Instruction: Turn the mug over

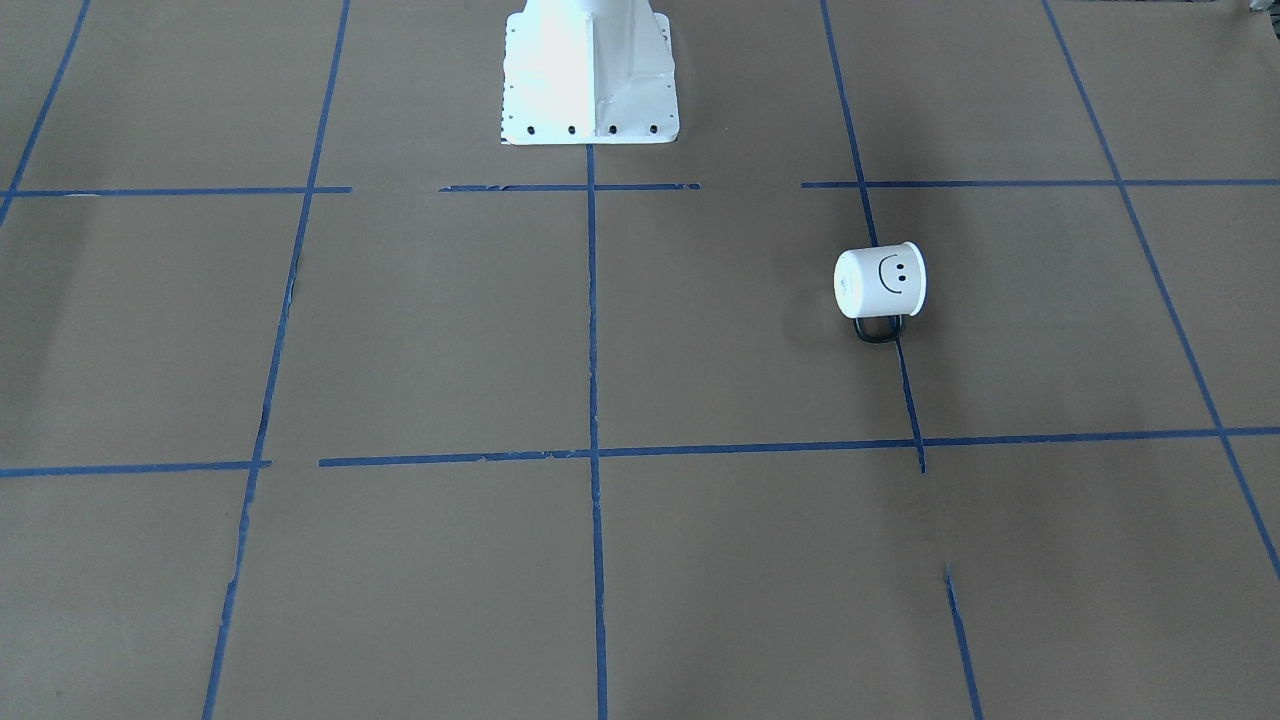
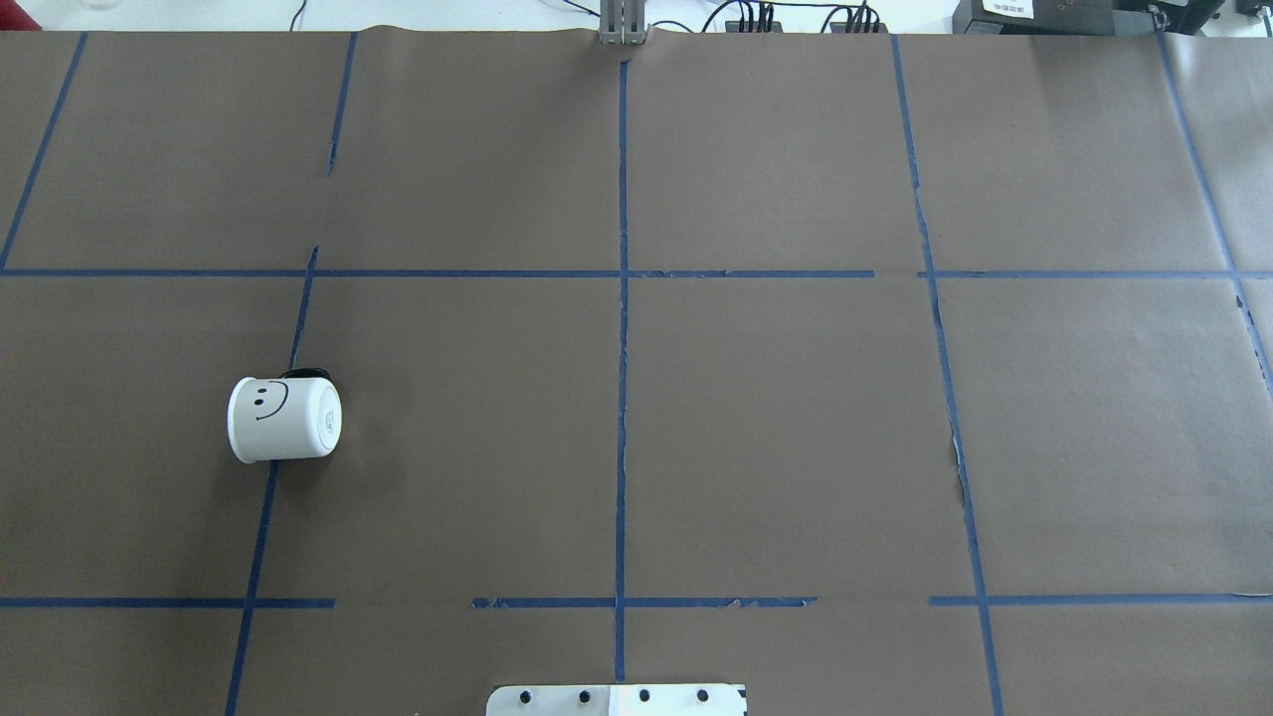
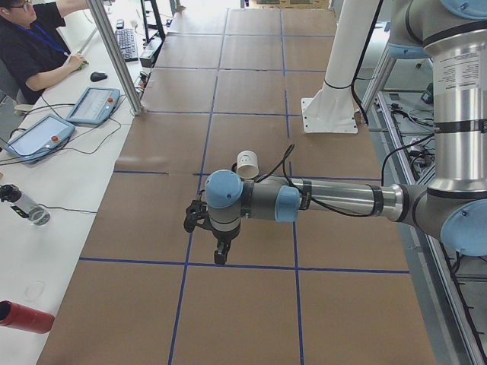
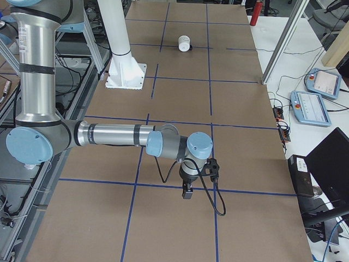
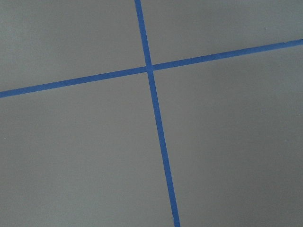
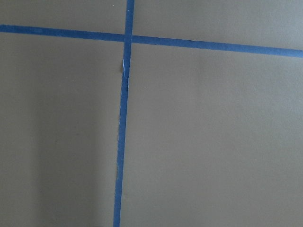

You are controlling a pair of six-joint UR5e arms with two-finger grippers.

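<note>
Mug lies on its side; L claw, R claw: empty, can't tell if open or closed.

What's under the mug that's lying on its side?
The mug rests on brown paper, straddling a blue tape line that shows on both sides of it. The stretch of tape beneath it is covered.

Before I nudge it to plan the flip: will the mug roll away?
Probably only one way: the mug lies on its round side, but its handle sticks out along the table and should block rolling toward it. It looks rigid, likely smooth and slippery.
</note>
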